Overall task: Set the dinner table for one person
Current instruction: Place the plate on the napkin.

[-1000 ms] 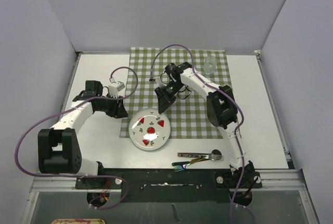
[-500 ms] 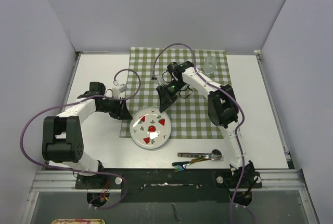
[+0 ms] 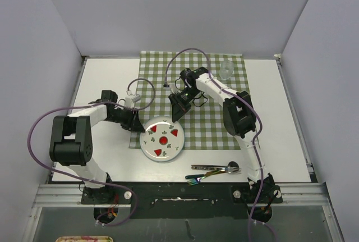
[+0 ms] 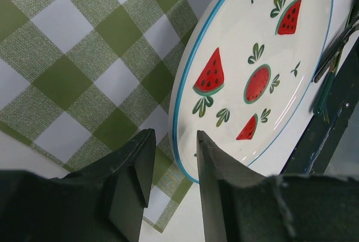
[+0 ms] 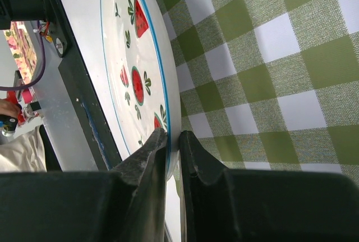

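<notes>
1. On every side of the top view the table (image 3: 101, 79) is lying flat and white under everything else, with a green checked cloth (image 3: 207, 132) spreading over its far middle.
2. A white plate (image 3: 162, 139) with a thin blue line round its rim and watermelon pictures is sitting at the cloth's near left corner. It is resting partly on the cloth and partly on bare table.
3. The right gripper (image 5: 173, 134) is pinching the plate's far rim, its fingers pressed almost together, one on each side of the edge.
4. The left gripper (image 4: 174, 135) is hovering low at the plate's left edge with its jaws partly spread. The rim is showing through the gap, and I cannot tell whether either finger is touching it.
5. A clear glass (image 3: 226, 69) is standing on the cloth's far right corner, well apart from the plate.
6. Cutlery (image 3: 216, 169) — a fork among it — is lying on bare table near the front edge, right of the plate and just off the cloth.
</notes>
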Robot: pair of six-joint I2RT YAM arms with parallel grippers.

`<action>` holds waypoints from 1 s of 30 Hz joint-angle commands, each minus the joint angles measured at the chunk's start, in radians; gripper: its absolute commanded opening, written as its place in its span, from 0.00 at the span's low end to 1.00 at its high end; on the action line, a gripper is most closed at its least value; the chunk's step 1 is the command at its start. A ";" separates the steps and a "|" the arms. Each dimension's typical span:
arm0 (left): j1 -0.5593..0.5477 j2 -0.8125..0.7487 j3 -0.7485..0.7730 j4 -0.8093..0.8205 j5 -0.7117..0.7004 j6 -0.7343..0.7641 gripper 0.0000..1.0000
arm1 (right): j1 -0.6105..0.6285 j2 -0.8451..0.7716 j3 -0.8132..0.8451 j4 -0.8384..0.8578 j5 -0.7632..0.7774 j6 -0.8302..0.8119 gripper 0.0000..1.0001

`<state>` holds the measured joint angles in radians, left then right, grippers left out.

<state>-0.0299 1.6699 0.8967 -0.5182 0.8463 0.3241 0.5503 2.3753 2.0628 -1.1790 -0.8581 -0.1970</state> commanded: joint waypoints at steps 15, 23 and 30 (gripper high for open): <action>-0.028 0.064 0.047 0.051 0.040 0.039 0.28 | -0.015 -0.007 0.059 -0.020 -0.143 0.033 0.00; -0.045 0.086 0.052 0.049 0.030 0.045 0.18 | -0.021 -0.002 0.059 -0.021 -0.154 0.034 0.00; -0.050 0.092 0.075 0.025 0.019 0.055 0.00 | -0.022 0.007 0.062 -0.021 -0.159 0.037 0.00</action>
<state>-0.0704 1.7473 0.9264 -0.5167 0.8589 0.3397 0.5358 2.3848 2.0647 -1.1873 -0.8768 -0.1932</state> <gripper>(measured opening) 0.109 0.104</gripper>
